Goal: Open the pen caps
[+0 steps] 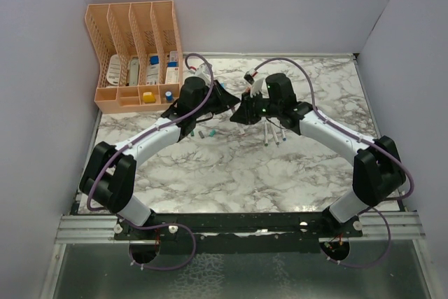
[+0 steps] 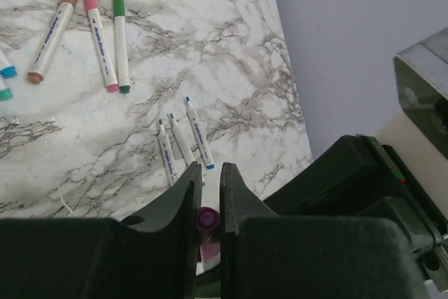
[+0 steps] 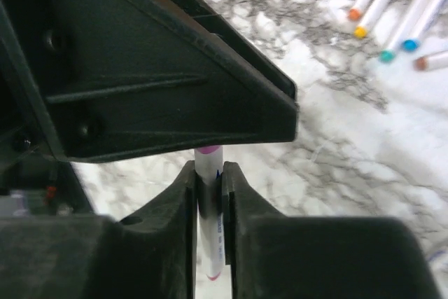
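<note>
Top external view has both arms reaching inward so that the left gripper point(image 1: 229, 106) and the right gripper point(image 1: 245, 111) meet over the middle of the marble counter point(image 1: 231, 173), nearer its far edge than its near edge. A peach desk organizer point(image 1: 133, 40) stands at the far left corner.

Left wrist view shows the left gripper point(image 2: 208, 169) with its fingers drawn close together, pinching a purple cap point(image 2: 208, 219) that sits deep between them. On the counter beyond lie three capped pens point(image 2: 100, 43) side by side, with brown, pink and green caps. Closer to the fingers, three thin uncapped barrels point(image 2: 183, 143) lie next to each other.

Right wrist view shows the right gripper point(image 3: 208, 169) pressed onto a white pen barrel point(image 3: 212, 250), which runs lengthwise between its fingers. The barrel's purple-pink end disappears under the dark body of the left gripper just above. More pens point(image 3: 381, 12) lie toward the upper right of that view, their coloured ends in a row.
</note>
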